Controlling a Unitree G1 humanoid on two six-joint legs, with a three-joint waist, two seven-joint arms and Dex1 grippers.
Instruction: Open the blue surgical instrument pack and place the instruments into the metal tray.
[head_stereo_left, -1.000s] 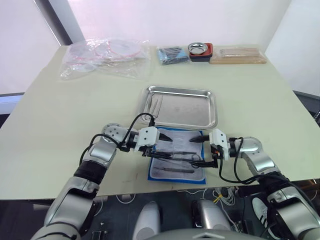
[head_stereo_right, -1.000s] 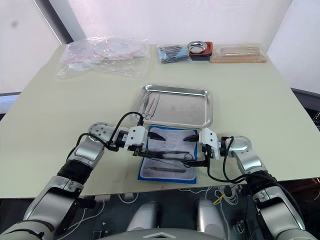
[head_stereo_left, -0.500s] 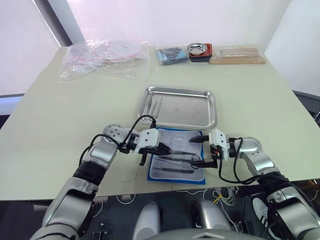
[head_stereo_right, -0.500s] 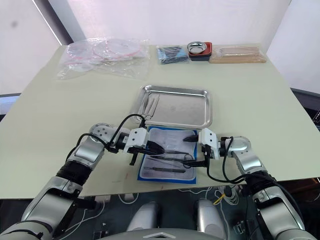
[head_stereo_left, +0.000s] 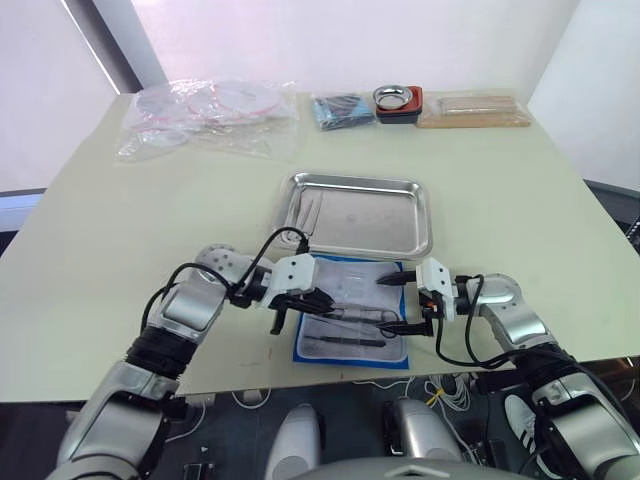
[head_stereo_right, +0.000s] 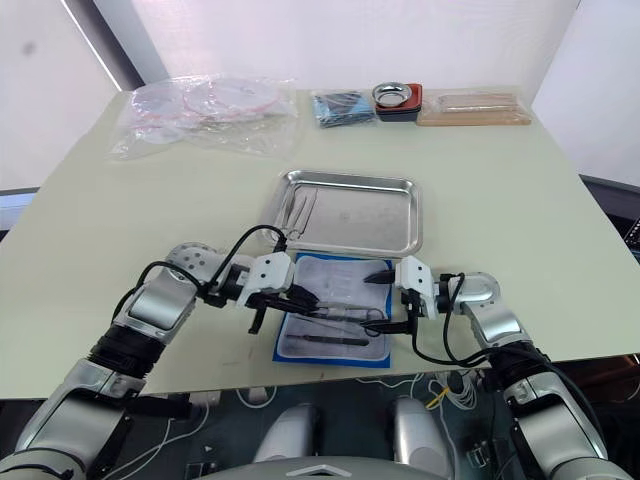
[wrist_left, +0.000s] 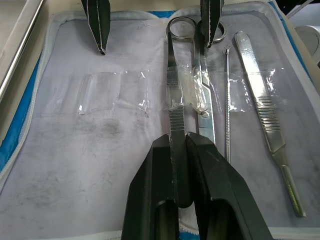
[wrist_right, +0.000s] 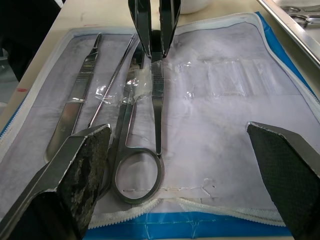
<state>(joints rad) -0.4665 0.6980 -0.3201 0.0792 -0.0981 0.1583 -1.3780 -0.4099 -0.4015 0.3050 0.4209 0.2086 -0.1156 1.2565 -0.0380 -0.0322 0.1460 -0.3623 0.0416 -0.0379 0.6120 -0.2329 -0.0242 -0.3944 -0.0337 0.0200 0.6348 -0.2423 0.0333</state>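
The flat blue fabric surgical pack (head_stereo_left: 352, 320) lay unfolded low in the frame's centre on the pale counter (head_stereo_left: 100, 230), clear pockets holding slim silver instruments (wrist_left: 262, 115). Just above it, the shiny rectangular steel tray (head_stereo_left: 400, 222) held thin tools (head_stereo_left: 312, 210) at its left end. Apart a second earlier, the left tool (wrist_left: 180, 160) had closed on the ringless silver tweezers (wrist_left: 175, 95), whose long axis ran left-right, narrow tip rightward. The right tool (head_stereo_left: 398, 303) hung spread wide over the pack's right edge
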